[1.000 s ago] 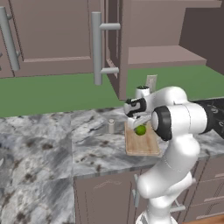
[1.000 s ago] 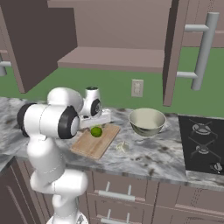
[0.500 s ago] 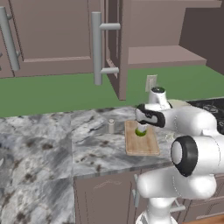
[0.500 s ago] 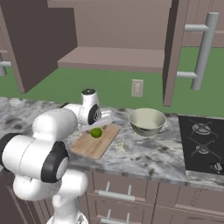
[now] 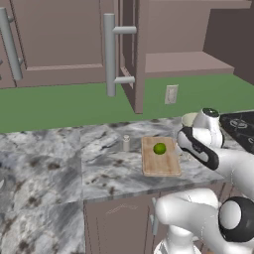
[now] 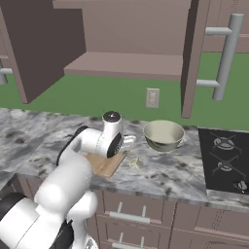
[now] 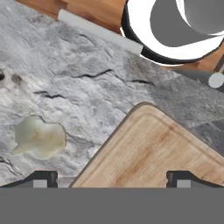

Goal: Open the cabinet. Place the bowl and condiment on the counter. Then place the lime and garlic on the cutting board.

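The cabinet (image 5: 168, 34) stands open, both doors (image 6: 194, 53) swung out. On the counter (image 5: 99, 168) the cutting board (image 5: 159, 163) carries the lime (image 5: 159, 148). The small grey condiment (image 5: 126, 143) stands upright just left of the board. The bowl (image 6: 164, 135) sits right of the board, and the garlic (image 6: 136, 163) lies on the marble between them. My gripper (image 6: 129, 142) hangs open over the board's right corner with nothing between its fingers. In the hand view the gripper (image 7: 111, 179) spans that board corner (image 7: 153, 153), with the garlic (image 7: 39, 136) off to the left.
A black stove top (image 6: 223, 155) lies at the right end of the counter. A wall outlet (image 6: 152, 97) sits on the green wall behind the bowl. The open left door's bar handle (image 5: 109, 54) juts out above the condiment. Drawers (image 6: 131, 216) run below the counter.
The hand has swung right, from above the lime to the board's right corner. The lime stays on the board. The fingers stay open.
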